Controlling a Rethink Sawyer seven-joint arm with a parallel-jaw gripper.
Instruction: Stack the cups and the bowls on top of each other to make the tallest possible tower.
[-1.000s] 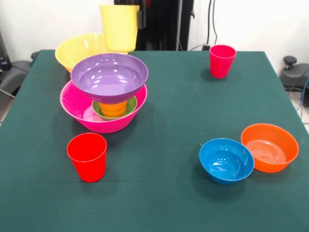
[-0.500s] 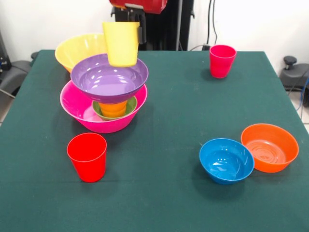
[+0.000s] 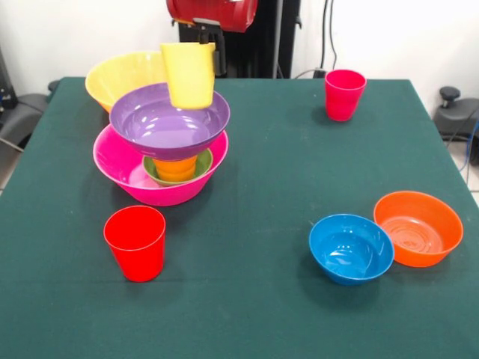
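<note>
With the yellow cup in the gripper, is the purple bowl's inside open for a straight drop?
Probably yes. The yellow cup hangs from the gripper over the purple bowl, which sits upright atop the tower with nothing inside it and nothing between cup and bowl.

Red arm (image 3: 213, 13) enters from top edge, wrist pointing down; pincer (image 3: 200, 46) mostly hidden, finger state unclear.

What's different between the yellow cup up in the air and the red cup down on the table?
The yellow cup hangs from the gripper above the purple bowl; the red cup stands alone on the green table. The yellow cup is held at the far side over the tower; the red one is nearer the camera. Colours differ: pale yellow versus bright red. Both are upright, tapered, handleless tumblers.
</note>
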